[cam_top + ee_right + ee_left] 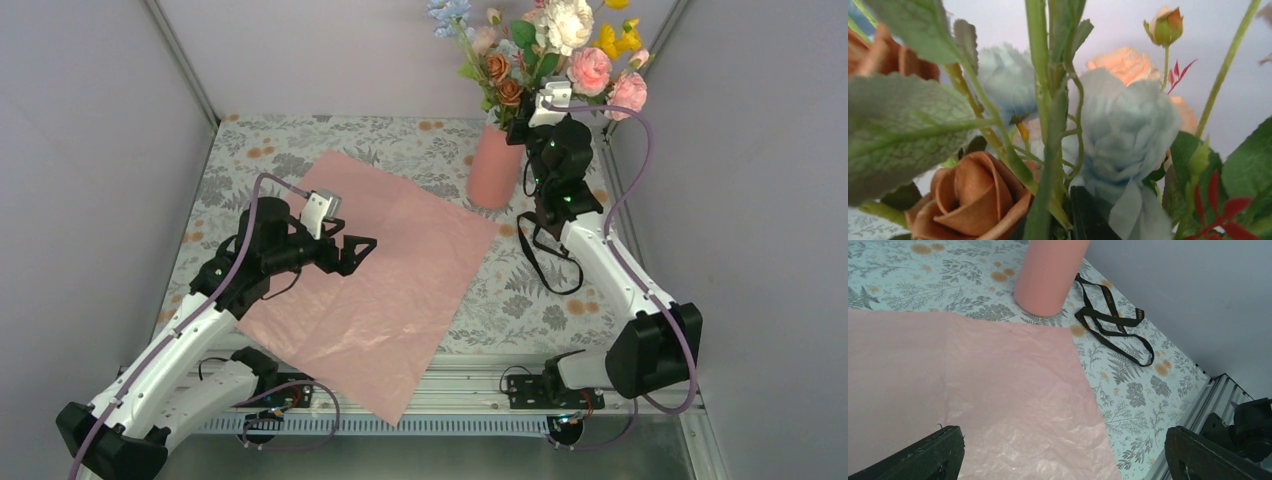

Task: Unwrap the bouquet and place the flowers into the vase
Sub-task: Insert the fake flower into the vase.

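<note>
Counted: one salmon-pink vase (494, 165), one bunch of flowers (565, 45), one pink wrapping sheet (380, 285), one black ribbon (548, 258). The flowers stand in the vase at the far right of the desk (250, 150). The right pincer (522, 128) is pressed together among the stems just above the vase mouth; whether it pinches a stem cannot be told. The left pincer (355, 253) is spread wide above the flat sheet, well apart from the vase.

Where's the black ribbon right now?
The black ribbon lies loose on the tablecloth just right of the vase, past the far corner of the pink sheet; in the top view it sits beside the right arm.
</note>
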Action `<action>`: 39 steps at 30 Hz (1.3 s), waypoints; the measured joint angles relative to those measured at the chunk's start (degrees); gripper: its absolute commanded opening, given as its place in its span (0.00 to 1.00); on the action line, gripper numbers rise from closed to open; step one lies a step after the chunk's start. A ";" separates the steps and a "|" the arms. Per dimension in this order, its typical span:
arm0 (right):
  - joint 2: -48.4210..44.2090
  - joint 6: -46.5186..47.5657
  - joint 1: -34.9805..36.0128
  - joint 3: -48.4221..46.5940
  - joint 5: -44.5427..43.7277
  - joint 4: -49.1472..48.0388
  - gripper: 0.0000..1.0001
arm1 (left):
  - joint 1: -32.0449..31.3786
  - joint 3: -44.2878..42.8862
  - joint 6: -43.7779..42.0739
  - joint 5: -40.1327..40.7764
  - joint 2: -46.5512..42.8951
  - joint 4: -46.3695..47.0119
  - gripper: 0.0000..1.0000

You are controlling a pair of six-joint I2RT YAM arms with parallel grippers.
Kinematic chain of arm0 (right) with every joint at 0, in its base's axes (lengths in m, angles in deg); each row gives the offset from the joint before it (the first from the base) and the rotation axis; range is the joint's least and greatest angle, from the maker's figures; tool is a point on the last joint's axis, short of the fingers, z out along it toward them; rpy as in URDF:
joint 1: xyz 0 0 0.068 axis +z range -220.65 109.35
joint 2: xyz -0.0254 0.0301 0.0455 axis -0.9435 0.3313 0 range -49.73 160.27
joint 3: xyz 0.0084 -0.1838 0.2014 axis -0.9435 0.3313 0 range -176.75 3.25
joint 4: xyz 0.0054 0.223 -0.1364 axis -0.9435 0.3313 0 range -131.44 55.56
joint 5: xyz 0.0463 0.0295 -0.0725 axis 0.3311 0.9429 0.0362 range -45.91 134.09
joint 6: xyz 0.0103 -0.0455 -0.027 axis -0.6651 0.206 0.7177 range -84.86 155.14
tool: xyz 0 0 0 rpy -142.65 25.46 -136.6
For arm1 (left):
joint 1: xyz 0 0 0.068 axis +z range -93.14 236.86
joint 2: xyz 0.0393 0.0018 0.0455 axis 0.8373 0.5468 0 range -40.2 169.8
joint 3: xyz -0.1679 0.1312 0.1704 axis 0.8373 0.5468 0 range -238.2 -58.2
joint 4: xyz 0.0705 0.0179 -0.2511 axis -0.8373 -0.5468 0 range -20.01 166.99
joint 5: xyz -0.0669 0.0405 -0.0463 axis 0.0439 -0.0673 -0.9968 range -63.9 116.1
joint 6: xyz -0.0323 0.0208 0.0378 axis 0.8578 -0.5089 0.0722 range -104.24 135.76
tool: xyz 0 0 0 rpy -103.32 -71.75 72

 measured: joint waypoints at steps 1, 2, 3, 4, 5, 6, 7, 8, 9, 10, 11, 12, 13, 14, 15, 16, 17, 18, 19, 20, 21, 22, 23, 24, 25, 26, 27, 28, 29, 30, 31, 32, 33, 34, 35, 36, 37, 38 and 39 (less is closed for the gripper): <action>0.35 -0.15 -0.07 0.00 0.00 0.17 0.12 | 0.00 0.00 -0.02 -0.04 -0.11 0.00 1.00; 0.61 -0.33 -0.09 0.00 -0.13 0.33 0.15 | 0.00 0.00 -0.02 -0.11 -0.17 0.00 1.00; 0.85 -0.61 -0.15 0.00 -0.33 0.94 0.17 | 0.00 0.00 -0.07 -0.20 -0.24 0.02 1.00; 1.09 -0.90 -0.17 0.00 -0.46 1.57 0.19 | 0.00 0.00 -0.15 -0.24 -0.31 0.02 1.00; 1.25 -1.22 -0.22 0.00 -0.48 2.56 0.21 | 0.00 0.00 -0.20 -0.28 -0.35 0.00 1.00; 1.29 -1.51 -0.26 0.00 -0.39 3.74 0.22 | 0.00 0.00 -0.24 -0.31 -0.37 0.00 1.00; 1.29 -1.81 -0.28 -0.07 -0.22 4.90 0.24 | 0.00 0.00 -0.26 -0.35 -0.39 0.02 1.00; 1.29 -2.16 -0.31 -0.50 -0.02 6.60 0.25 | 0.00 0.00 -0.26 -0.35 -0.39 0.02 1.00; 1.29 -2.51 -0.35 -1.16 0.09 8.15 0.26 | 0.00 0.00 -0.33 -0.37 -0.39 0.00 1.00; 1.29 -2.91 -0.35 -2.40 0.22 10.51 0.28 | 0.00 0.00 -0.39 -0.39 -0.39 0.00 1.00; 1.29 -3.32 -0.35 -3.87 0.26 12.52 0.29 | 0.00 0.00 -0.42 -0.46 -0.39 0.02 1.00; 1.25 -3.72 -0.35 -5.40 0.26 14.08 0.30 | 0.00 0.00 -0.46 -0.66 -0.39 0.02 1.00; 1.09 -4.07 -0.37 -6.47 0.24 15.04 0.31 | 0.00 0.00 -0.52 -0.90 -0.42 0.02 1.00; 0.79 -4.44 -0.37 -7.58 0.24 16.31 0.31 | 0.00 0.00 -0.59 -1.03 -0.46 0.00 1.00; 0.37 -4.74 -0.37 -8.41 0.20 17.40 0.32 | 0.00 0.00 -0.61 -1.20 -0.50 0.02 1.00; -0.11 -5.01 -0.39 -8.94 0.11 18.18 0.32 | 0.00 0.00 -0.61 -1.31 -0.57 0.02 1.00; -0.52 -5.27 -0.39 -9.49 -0.13 19.19 0.32 | 0.00 0.00 -0.61 -1.40 -0.59 0.02 1.00; -1.05 -5.62 -0.39 -10.03 -0.44 20.20 0.32 | 0.00 0.00 -0.61 -1.44 -0.61 0.02 1.00; -1.49 -5.88 -0.39 -10.43 -0.66 20.87 0.33 | 0.00 0.00 -0.63 -1.49 -0.61 0.04 1.00; -2.01 -6.12 -0.39 -10.67 -0.94 21.22 0.33 | 0.00 0.00 -0.63 -1.49 -0.61 0.02 1.00; -2.47 -6.32 -0.39 -10.84 -1.09 21.53 0.32 | 0.00 0.00 -0.63 -1.49 -0.61 0.02 1.00; -2.82 -6.36 -0.39 -11.10 -1.25 21.84 0.30 | 0.00 0.00 -0.63 -1.51 -0.61 0.04 1.00; -3.08 -6.34 -0.39 -11.47 -1.33 22.01 0.27 | 0.00 0.00 -0.63 -1.53 -0.61 0.02 1.00; -3.13 -6.34 -0.39 -12.00 -1.42 22.23 0.23 | 0.00 0.00 -0.63 -1.53 -0.61 0.02 1.00; -3.13 -6.12 -0.39 -12.39 -1.49 22.23 0.19 | 0.00 0.00 -0.61 -1.53 -0.63 0.02 1.00; -3.13 -6.32 -0.39 -12.81 -1.57 22.29 0.16 | 0.00 0.00 -0.63 -1.53 -0.70 0.02 1.00; -3.13 -6.01 -0.42 -12.98 -1.66 22.34 0.14 | 0.00 0.00 -0.63 -1.53 -0.74 0.02 1.00; -3.10 -5.95 -0.42 -13.03 -1.75 22.34 0.12 | 0.00 0.00 -0.63 -1.53 -0.83 0.04 1.00; -3.06 -5.86 -0.44 -13.03 -1.77 22.53 0.11 | 0.00 0.00 -0.63 -1.53 -0.96 0.02 1.00; -2.91 -5.86 -0.44 -13.00 -1.81 22.64 0.11 | 0.00 0.00 -0.61 -1.53 -1.09 0.04 1.00; -2.71 -5.73 -0.44 -12.90 -1.88 22.69 0.11 | 0.00 0.00 -0.61 -1.53 -1.22 0.04 1.00; -2.58 -5.70 -0.44 -12.41 -1.92 22.45 0.11 | 0.00 0.00 -0.61 -1.53 -1.31 0.02 1.00; -2.51 -5.70 -0.44 -11.63 -1.92 22.29 0.11 | 0.00 0.00 -0.61 -1.53 -1.38 0.04 1.00; -2.38 -5.70 -0.44 -10.64 -1.95 22.18 0.11 | 0.00 0.00 -0.61 -1.53 -1.40 0.07 1.00; -2.21 -5.70 -0.44 -9.81 -1.99 22.12 0.11 | 0.00 0.00 -0.61 -1.53 -1.40 0.04 1.00; -1.79 -5.73 -0.44 -8.79 -2.03 21.94 0.11 | 0.00 0.00 -0.61 -1.53 -1.38 0.02 1.00; -1.22 -5.73 -0.44 -7.80 -2.10 21.90 0.11 | 0.00 0.00 -0.61 -1.53 -1.38 0.04 1.00; -0.50 -5.77 -0.44 -6.99 -2.14 21.90 0.11 | 0.00 0.00 -0.61 -1.53 -1.38 0.04 1.00; 0.33 -5.79 -0.44 -6.43 -2.16 21.88 0.11 | 0.00 0.00 -0.61 -1.53 -1.36 0.04 1.00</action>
